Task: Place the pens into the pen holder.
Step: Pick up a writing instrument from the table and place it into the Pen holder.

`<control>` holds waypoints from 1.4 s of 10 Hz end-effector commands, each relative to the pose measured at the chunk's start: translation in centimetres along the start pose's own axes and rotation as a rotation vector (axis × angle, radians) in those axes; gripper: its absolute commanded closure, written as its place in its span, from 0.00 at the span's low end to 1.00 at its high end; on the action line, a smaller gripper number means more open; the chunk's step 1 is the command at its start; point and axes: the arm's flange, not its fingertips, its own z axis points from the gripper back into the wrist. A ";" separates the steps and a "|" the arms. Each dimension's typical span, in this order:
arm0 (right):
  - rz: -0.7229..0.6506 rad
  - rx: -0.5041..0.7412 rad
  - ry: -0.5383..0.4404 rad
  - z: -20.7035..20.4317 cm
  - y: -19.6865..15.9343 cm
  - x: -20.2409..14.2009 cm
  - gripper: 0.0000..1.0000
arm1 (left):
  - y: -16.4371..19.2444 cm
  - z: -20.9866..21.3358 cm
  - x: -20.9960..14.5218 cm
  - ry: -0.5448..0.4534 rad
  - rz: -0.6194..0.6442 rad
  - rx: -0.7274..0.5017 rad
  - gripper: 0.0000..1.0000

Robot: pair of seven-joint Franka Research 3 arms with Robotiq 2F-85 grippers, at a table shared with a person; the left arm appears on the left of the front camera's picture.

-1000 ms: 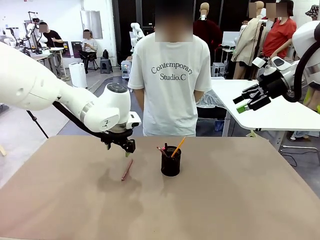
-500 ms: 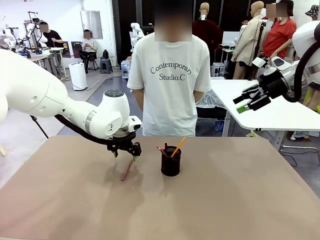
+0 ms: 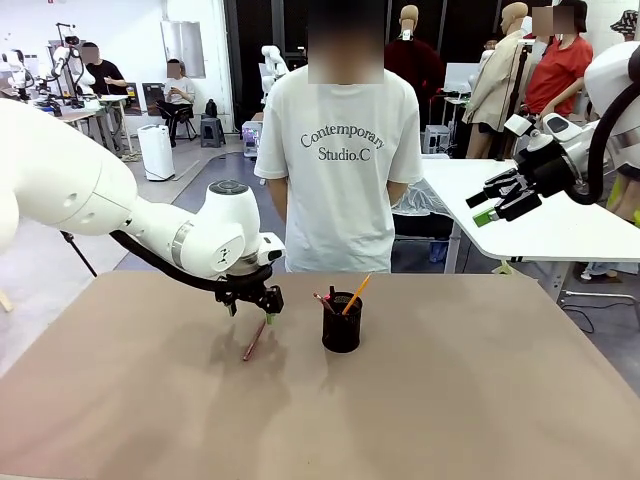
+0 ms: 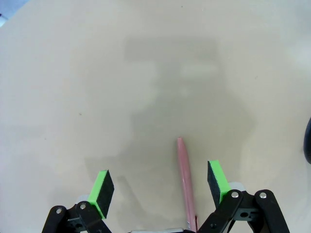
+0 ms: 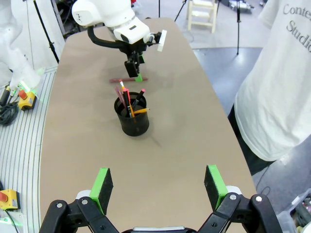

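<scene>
- The pen is reddish-brown and lies flat on the table. It is near the holder on your left side, not touching it, and is the one pen outside the cup.
- The holder stands upright at mid-table, toward the person. Pens lean on its rim, among them an orange pencil and a red-tipped one.
- Your left gripper is low over the pen's far end, fingers down, jaws spread wide, nothing held.
- In the left wrist view the pen runs between the green pads, much nearer one pad than the other. You straddle it so that closing pinches across the shaft.
- I can't tell whether the pads reach the table.
- Risk, as I read it: off-centre, the near pad pushes first, and a thin round shaft may roll or skid.
- Your right gripper is parked high over the table's right part, jaws wide, empty. It is likely kept clear of the left arm's work. Its camera looks down on the holder.
- The person stands at the far edge, hands off the table.
- Stage, by my judgement: last pick-up, grasp not yet made.
</scene>
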 end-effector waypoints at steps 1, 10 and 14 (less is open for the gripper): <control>-0.010 -0.012 0.012 -0.1 0.2 0.3 0.00 | -0.5 -0.5 0.2 0.044 -0.023 0.035 0.00; -0.010 -0.012 0.012 -0.1 0.2 0.3 0.00 | -0.5 -1.8 0.7 0.038 -0.042 0.029 0.19; -0.010 -0.012 0.012 -0.1 0.2 0.3 0.00 | -0.7 -1.4 0.6 0.100 -0.034 0.019 0.97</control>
